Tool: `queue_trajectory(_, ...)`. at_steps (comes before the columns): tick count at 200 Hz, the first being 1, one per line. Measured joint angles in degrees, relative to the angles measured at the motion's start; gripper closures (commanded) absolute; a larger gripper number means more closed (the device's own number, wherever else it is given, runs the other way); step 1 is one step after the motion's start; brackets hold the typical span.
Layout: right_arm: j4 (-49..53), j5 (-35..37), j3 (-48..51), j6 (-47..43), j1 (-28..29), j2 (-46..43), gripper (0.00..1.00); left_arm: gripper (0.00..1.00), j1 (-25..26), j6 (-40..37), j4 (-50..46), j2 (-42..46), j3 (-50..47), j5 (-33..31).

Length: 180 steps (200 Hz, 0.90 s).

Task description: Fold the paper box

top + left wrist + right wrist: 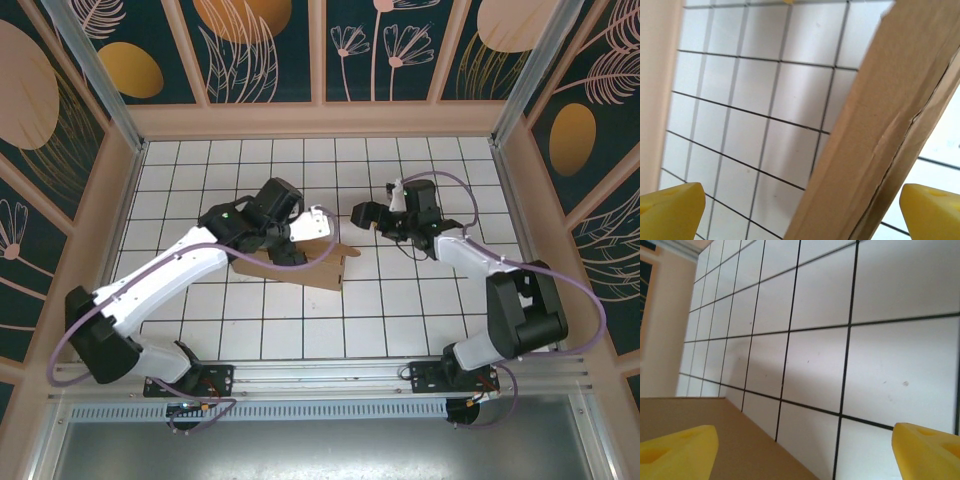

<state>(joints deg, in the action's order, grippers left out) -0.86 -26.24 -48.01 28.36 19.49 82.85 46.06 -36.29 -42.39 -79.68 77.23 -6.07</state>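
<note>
Overhead, the left gripper [288,243] sits at the far edge of the paper box [325,268]. The right gripper [366,214] hovers just beyond, bare tiles [400,310] around it. Left wrist: fingers [670,210] spread, box edge slanting between. Right wrist: fingers spread, box corner beside one.

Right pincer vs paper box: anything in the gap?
No. The top view shows just bare tiled floor between the right pincer and the paper box.
</note>
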Motion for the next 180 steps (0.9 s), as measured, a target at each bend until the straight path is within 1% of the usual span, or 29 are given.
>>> queue_trajectory(23, 2.3, 3.9, -1.2, -0.9, 0.0, -3.2, 0.02, 0.01, 0.0, 3.9, 2.4, 3.4, 1.7, -0.9)
queue_trajectory(36, 3.2, 6.0, -1.4, -1.1, 0.0, -5.3, 0.04, 0.01, 0.0, 8.3, 4.0, 5.1, 2.4, -2.1)
queue_trajectory(46, 4.0, 7.3, -1.4, -1.1, 0.0, -7.0, 0.07, 0.01, 0.0, 13.1, 5.8, 6.3, 2.6, -4.3)
queue_trajectory(56, 4.9, 8.4, -1.4, -1.0, 0.0, -8.8, 0.13, 0.01, -0.1, 17.5, 7.0, 6.8, 3.2, -6.7)
queue_trajectory(70, 6.0, 9.0, -1.5, -0.7, 0.0, -10.9, 0.19, 0.01, -1.5, 23.6, 8.4, 6.9, 4.3, -8.9)
queue_trajectory(83, 8.2, 9.7, -2.2, -0.4, 0.6, -12.1, 0.24, 0.01, -4.8, 29.4, 9.6, 6.9, 4.3, -10.0)
queue_trajectory(97, 10.8, 10.6, -3.4, 0.0, 2.3, -12.5, 0.27, 0.01, -11.1, 36.1, 10.8, 7.0, 3.2, -10.2)
queue_trajectory(112, 13.2, 11.7, -4.4, 0.8, 5.2, -12.8, 0.31, 0.02, -18.6, 43.0, 12.8, 7.6, -0.5, -10.8)
queue_trajectory(124, 15.0, 12.7, -4.8, 1.9, 7.6, -13.5, 0.32, 0.01, -22.6, 47.2, 13.4, 8.5, -4.2, -11.4)
queue_trajectory(132, 16.1, 13.3, -4.8, 2.4, 9.0, -14.1, 0.32, 0.01, -23.6, 49.4, 13.4, 9.0, -6.4, -11.8)
queue_trajectory(143, 17.8, 14.8, -4.9, 3.3, 10.9, -15.0, 0.32, 0.01, -23.7, 51.5, 13.5, 9.5, -8.7, -12.1)
queue_trajectory(180, 22.1, 20.1, -5.0, 6.4, 18.1, -17.2, 0.31, 0.01, -23.9, 55.2, 14.2, 12.0, -14.6, -14.8)
